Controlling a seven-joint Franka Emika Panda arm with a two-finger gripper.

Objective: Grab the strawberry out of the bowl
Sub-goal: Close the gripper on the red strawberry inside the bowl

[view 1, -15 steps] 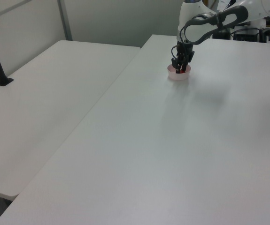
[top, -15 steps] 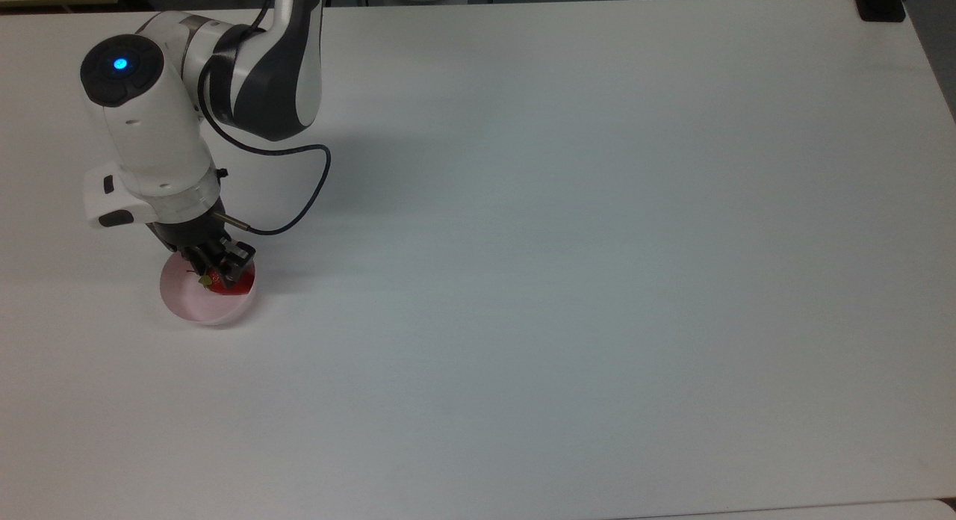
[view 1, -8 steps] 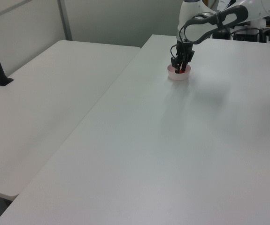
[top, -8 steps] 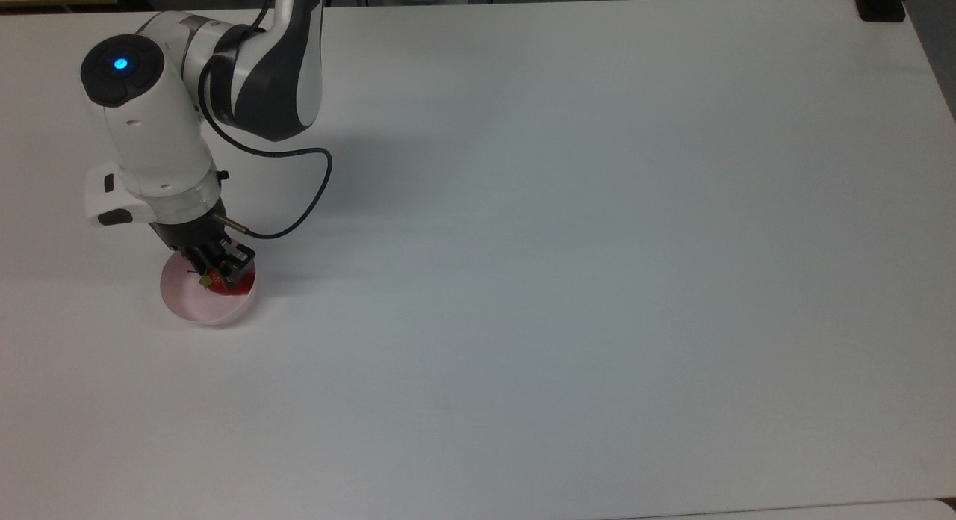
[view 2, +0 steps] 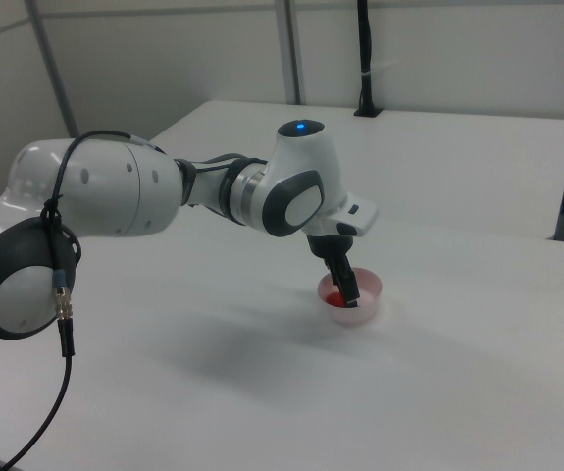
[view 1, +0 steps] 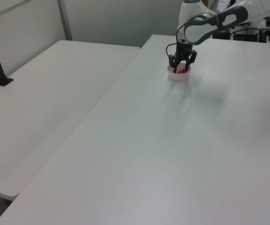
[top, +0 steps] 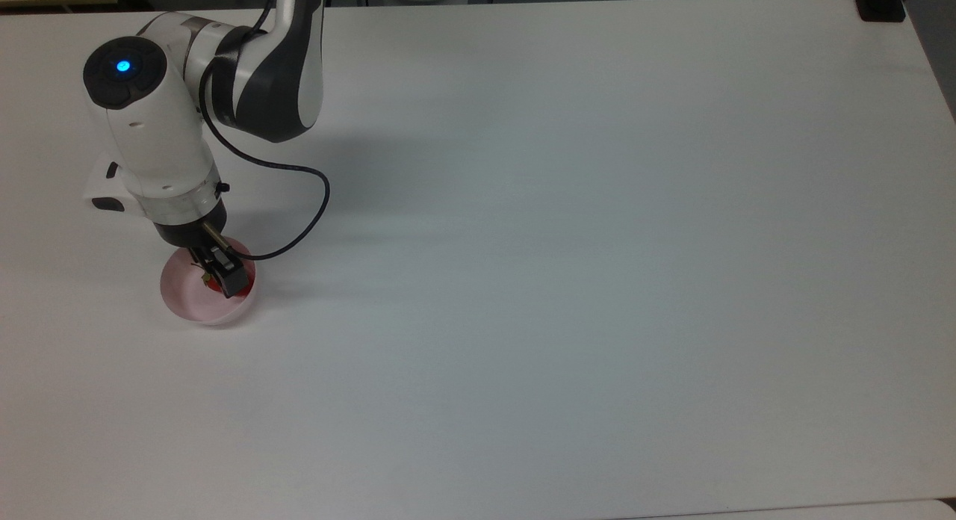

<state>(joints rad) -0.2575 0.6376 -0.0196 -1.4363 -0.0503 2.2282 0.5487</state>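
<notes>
So the biggest thing here is the white table (top: pixel 567 281), with a second white table (view 1: pixel 45 103) butted up against it on the left view's left. The bowl (top: pixel 196 302) is the landmark for everything else: it sits on the main table near the top view's left edge, roughly halfway down.

The Panda arm (top: pixel 261 64) comes in from the far side of the table and bends down toward the bowl, its white wrist section with a blue light on top hanging just above and behind the bowl in the top view. A black cable (top: pixel 314 206) loops off the wrist and hangs out on the bowl's right in the top view.

The gripper (view 1: pixel 181 68) points down into the bowl. In the left view the fingers (view 1: pixel 175 64) stand spread apart, one on each side of the red thing in the bowl, not squeezed on it. In the right view the fingers reach down past the bowl's rim at a slant.

The strawberry (top: pixel 214 284) is inside the bowl, on the side nearest the arm, red showing beside the black fingertips, with a bit of green cap poking out on the top view's left of them.
</notes>
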